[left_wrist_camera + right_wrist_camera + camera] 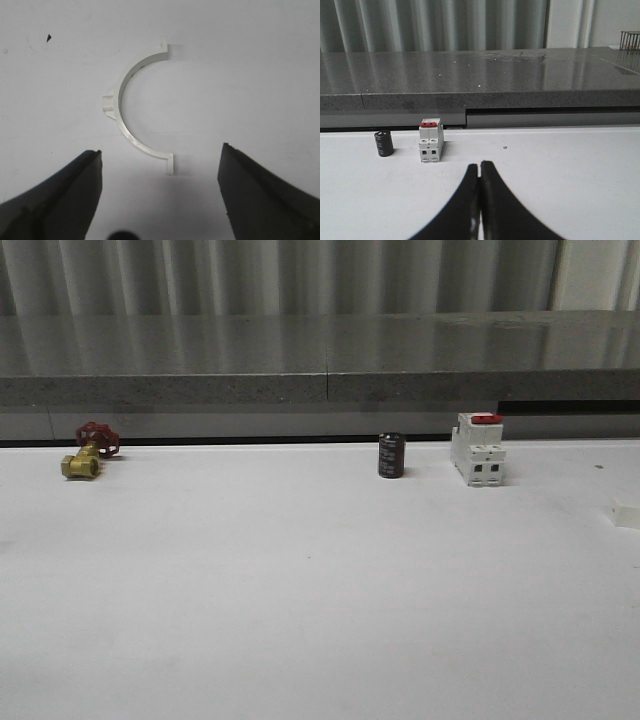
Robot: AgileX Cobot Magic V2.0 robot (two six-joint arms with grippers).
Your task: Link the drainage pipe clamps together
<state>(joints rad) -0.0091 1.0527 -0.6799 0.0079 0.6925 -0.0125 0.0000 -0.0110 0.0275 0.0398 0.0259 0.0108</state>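
One white half-ring pipe clamp (122,112) lies flat on the white table (240,75), seen from directly above in the left wrist view. Its open side faces away from a small lug on its outer curve, and it has a flat tab at each end. The left gripper (161,152) hovers over it with its dark fingers spread wide apart, one on each side and touching nothing. No second half is visible there, so the joining appears not yet begun.

The right gripper (480,172) has its fingers pressed together, empty, above bare table. Along the table's far edge stand a white switch block (477,449) with a red top, a dark cylinder (391,455), and a brass valve (85,455) with a red handle, all well clear.
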